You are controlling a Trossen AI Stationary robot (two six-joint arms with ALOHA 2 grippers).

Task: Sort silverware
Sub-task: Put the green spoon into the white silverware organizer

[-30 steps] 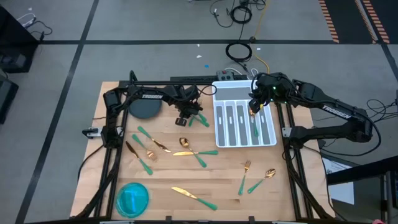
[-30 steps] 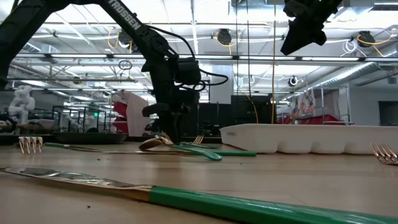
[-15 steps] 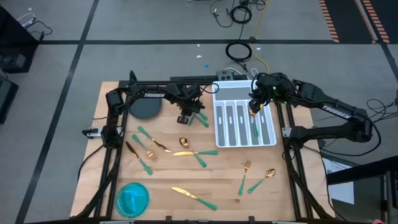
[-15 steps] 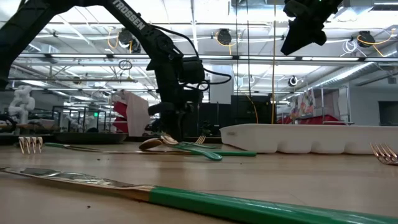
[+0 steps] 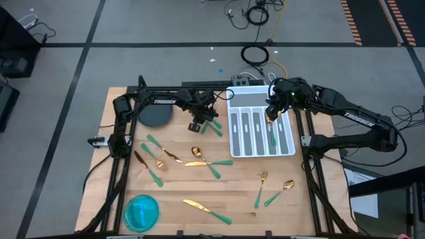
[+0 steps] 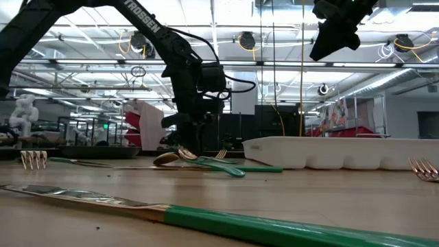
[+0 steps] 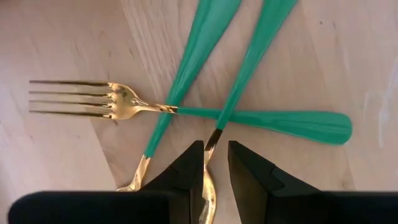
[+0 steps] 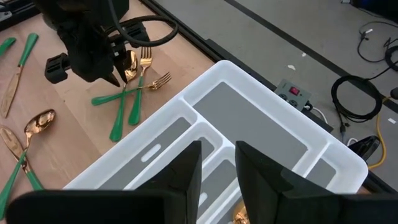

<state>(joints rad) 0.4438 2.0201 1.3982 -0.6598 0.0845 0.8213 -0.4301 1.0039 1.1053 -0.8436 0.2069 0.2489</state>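
Three green-handled pieces lie crossed on the wood left of the white tray (image 5: 234,133): two forks (image 7: 81,99) and a spoon. My left gripper (image 7: 216,146) is down on this pile (image 5: 209,125), pointing down. Its fingers stand narrowly apart on either side of one piece's gold neck (image 7: 210,177). My right gripper (image 5: 270,114) hangs high over the tray's far right (image 6: 319,55), open by a narrow gap (image 8: 219,146). A green-handled piece (image 5: 272,136) lies in a tray slot below it.
More silverware (image 5: 264,186) lies loose mid-table (image 5: 206,161), toward the left (image 5: 151,166), near the front edge (image 5: 207,210) and below the tray. A grey disc (image 5: 157,116) sits far left and a blue bowl (image 5: 141,211) near left. A power strip and cables lie beyond the far edge.
My left gripper has risen slightly while staying low over the crossed pile, and is still moving slowly. The right arm has not moved.
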